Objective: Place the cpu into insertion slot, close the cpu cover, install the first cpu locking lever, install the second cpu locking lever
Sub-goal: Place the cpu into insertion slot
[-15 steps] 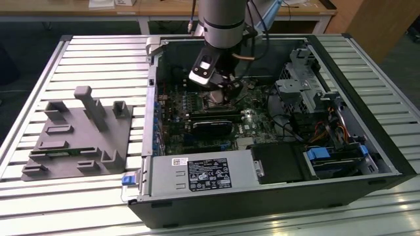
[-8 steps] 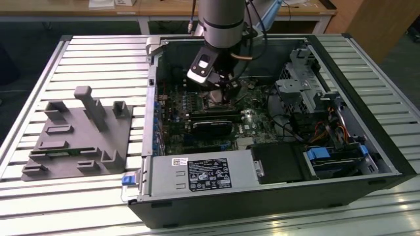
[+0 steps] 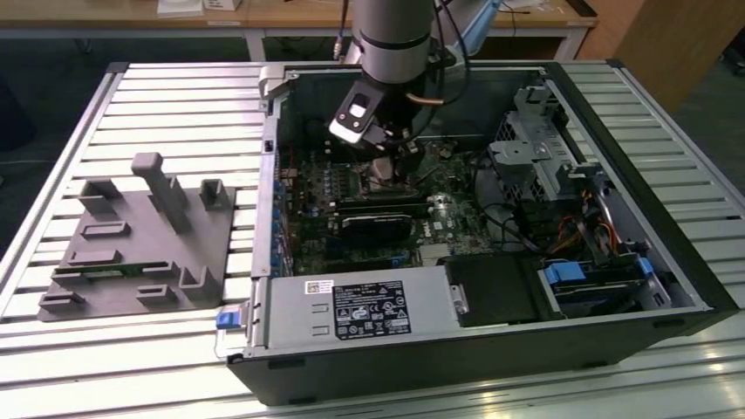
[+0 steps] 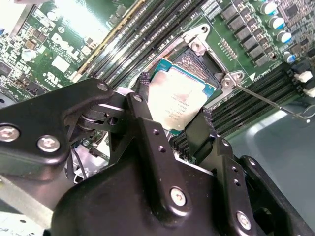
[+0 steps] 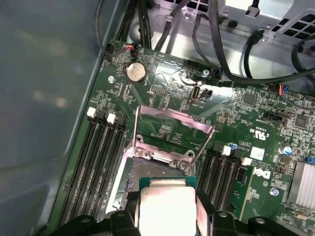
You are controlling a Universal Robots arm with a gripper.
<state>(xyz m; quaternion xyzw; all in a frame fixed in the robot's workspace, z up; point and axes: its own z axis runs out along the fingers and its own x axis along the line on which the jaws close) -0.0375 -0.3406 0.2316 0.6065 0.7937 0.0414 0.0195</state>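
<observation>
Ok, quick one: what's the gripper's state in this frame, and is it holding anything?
Gripper: shut on the cpu, holding it over the insertion slot, with the cpu cover raised open.

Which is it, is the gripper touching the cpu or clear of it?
Touching. In the second wrist view the gripper is closed on the cpu, with its black fingers pressed against two opposite edges of the chip.

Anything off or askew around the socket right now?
Nothing looks damaged or spilled. The black gripper holds the silvery-grey square cpu chip over the black square insertion slot; whether it lies flat is unclear. The thin silver cpu cover frame stands raised open, and a thin metal lever rod is swung free.
</observation>
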